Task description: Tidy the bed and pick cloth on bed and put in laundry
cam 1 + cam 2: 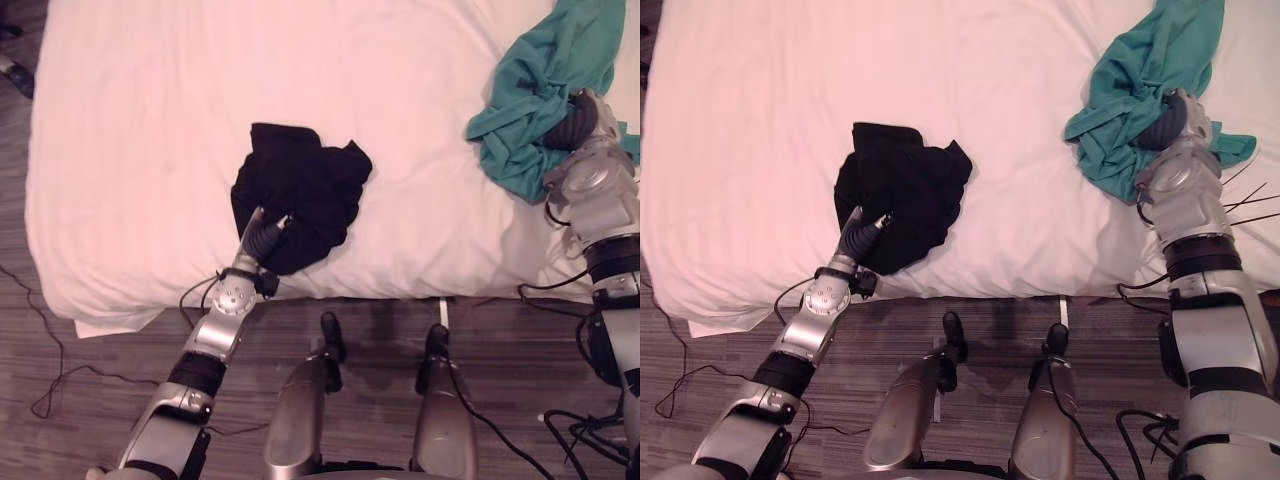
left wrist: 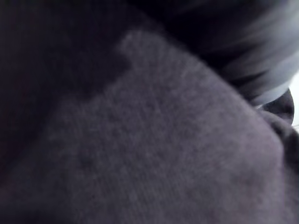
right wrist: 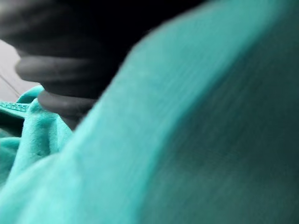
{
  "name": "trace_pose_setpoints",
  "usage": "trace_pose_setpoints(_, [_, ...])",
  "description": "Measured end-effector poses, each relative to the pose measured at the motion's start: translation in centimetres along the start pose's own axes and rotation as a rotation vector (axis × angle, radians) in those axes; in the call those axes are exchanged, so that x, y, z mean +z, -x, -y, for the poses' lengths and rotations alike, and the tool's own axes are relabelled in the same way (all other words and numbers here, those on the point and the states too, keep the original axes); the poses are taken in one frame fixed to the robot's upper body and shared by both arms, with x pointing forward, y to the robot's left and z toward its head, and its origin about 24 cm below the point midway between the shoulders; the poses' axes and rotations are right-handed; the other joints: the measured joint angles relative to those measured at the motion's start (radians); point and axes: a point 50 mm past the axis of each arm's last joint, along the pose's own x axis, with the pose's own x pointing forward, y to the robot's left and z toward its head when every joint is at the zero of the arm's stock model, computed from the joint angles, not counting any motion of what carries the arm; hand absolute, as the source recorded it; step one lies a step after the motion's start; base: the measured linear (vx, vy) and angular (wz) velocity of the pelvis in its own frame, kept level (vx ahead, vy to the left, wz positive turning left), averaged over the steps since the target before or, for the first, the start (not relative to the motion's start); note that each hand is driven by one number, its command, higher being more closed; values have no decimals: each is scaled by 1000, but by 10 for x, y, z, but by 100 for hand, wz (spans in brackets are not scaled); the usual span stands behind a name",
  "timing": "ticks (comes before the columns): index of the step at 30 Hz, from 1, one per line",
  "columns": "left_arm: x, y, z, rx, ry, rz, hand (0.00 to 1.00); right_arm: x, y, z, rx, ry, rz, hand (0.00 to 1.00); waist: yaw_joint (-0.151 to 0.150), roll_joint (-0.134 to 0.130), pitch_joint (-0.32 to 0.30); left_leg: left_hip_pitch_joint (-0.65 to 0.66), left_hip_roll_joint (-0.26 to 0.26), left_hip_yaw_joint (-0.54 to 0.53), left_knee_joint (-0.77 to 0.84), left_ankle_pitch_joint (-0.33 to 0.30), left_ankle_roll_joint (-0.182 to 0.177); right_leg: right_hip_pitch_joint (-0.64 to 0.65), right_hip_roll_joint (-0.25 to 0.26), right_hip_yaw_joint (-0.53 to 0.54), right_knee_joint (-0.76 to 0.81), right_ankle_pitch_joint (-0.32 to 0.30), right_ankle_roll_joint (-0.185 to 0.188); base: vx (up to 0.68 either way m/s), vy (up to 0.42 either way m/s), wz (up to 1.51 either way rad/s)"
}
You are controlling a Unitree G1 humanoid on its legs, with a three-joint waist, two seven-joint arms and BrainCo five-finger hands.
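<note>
The white bed [image 1: 150, 150] ran across the room in front of the robot, its near edge hanging over the dark wooden floor [image 1: 80, 400]. Two pieces of clothing lay on the sheet, well apart. A black cloth [image 1: 300, 185] sat crumpled in a heap close to the near edge, a little toward 7 o'clock from the middle of the bed. A teal cloth [image 1: 545, 70] was bunched up out at 2 o'clock, trailing off toward the far corner. The left hand [image 1: 262, 238] was pushed into the black heap at its 7 o'clock edge, the dark ribbed cover showing and the fingers lost in the folds, so I couldn't tell whether they were curled on the fabric or lying straight. From its wrist there was just dark knit pressed right up close. The right hand [image 1: 572, 122] lay in the teal cloth at about that heap's 5 o'clock side, ribbed cover on top and the fingers buried under the fabric. I couldn't tell its grip either. Both cloths rested on the bed, neither one lifted clear of the sheet.
</note>
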Motion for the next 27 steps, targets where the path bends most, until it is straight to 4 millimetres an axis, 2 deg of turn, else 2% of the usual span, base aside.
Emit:
trace_pose_setpoints(4, [-19,28,8,-37,66,-77,100,-21,11,-15,82,-165,30,100,-6,-3,0,68,0,0,-27,0,-2,69,5,-7,-28,-2,0,46,-64,-1])
trace_pose_setpoints(5, [-27,38,10,-46,100,-114,100,-33,23,-26,109,-234,46,100,-9,-8,-1,93,0,2,-40,2,-5,97,9,-9,-44,-1,1,94,-53,-4])
trace_pose_setpoints(6, [-37,50,12,-36,147,-163,100,-44,41,-46,149,-327,64,100,-21,-23,-8,128,1,5,-60,3,-7,130,13,-9,-61,-1,1,94,-53,-5])
trace_pose_setpoints(7, [-42,56,12,-26,164,-189,100,-47,50,-59,175,-367,66,100,-28,-32,-19,139,1,6,-69,5,-8,139,15,-9,-69,-1,1,148,-74,-5])
trace_pose_setpoints(9, [-64,85,13,12,221,-310,100,-68,112,-121,314,-545,29,100,-61,-85,-111,168,2,-3,-122,14,-21,161,32,12,-91,-12,-2,187,-88,4])
trace_pose_setpoints(10, [-67,90,13,19,230,-330,100,-73,130,-134,345,-588,9,100,-65,-98,-125,183,0,-6,-134,15,-23,170,37,30,-90,-24,-2,152,-76,22])
trace_pose_setpoints(11, [-72,95,14,22,238,-359,100,-82,162,-153,395,-654,-36,100,-80,-127,-147,207,-5,-22,-146,16,-24,196,42,60,-89,-53,-4,134,-87,45])
trace_pose_setpoints(12, [-78,102,15,29,247,-391,100,-92,200,-173,452,-713,-107,100,-100,-152,-176,228,-9,-53,-153,16,-24,228,50,76,-87,-81,-9,163,-136,55])
trace_pose_setpoints(13, [-86,112,16,38,267,-432,100,-103,240,-191,520,-758,-197,100,-101,-178,-216,259,-7,-68,-179,20,-30,257,57,74,-92,-100,-10,130,-115,44])
trace_pose_setpoints(14, [-89,116,17,48,279,-449,100,-105,255,-198,561,-769,-226,100,-102,-186,-231,270,-5,-71,-185,20,-30,266,61,74,-96,-106,-12,134,-130,22])
trace_pose_setpoints(15, [-96,126,20,76,332,-486,100,-108,284,-210,659,-787,-278,100,-102,-199,-260,296,-2,-81,-202,21,-32,289,68,74,-104,-119,-14,93,-94,14])
trace_pose_setpoints(16, [-99,134,25,92,379,-510,100,-108,305,-218,743,-798,-303,100,-101,-199,-283,311,0,-87,-215,24,-38,305,72,74,-112,-123,-19,104,-102,13])
trace_pose_setpoints(19, [-103,151,36,164,529,-547,100,-101,324,-226,875,-824,-263,100,-95,-185,-301,328,-1,-115,-216,26,-39,342,73,48,-125,-120,-14,37,-37,17])
trace_pose_setpoints(23, [-108,164,44,261,635,-587,100,-90,331,-235,948,-848,-216,100,-82,-178,-328,327,-6,-183,-252,66,-47,397,70,-55,-150,-124,-14,2,-29,71])
trace_pose_setpoints(25, [-109,169,47,276,647,-604,100,-87,334,-240,956,-856,-224,100,-67,-188,-345,314,-27,-184,-292,130,-20,435,53,-162,-154,-140,-16,-8,-20,150])
trace_pose_setpoints(26, [-109,168,50,271,654,-603,100,-87,335,-242,954,-854,-229,100,-64,-199,-350,293,-60,-145,-302,165,46,460,33,-239,-153,-146,-8,11,66,227])
trace_pose_setpoints(27, [-108,169,53,284,677,-602,100,-86,333,-243,952,-828,-222,100,-50,-199,-350,275,-73,-33,-303,110,181,509,19,-356,-157,-139,5,11,60,239])
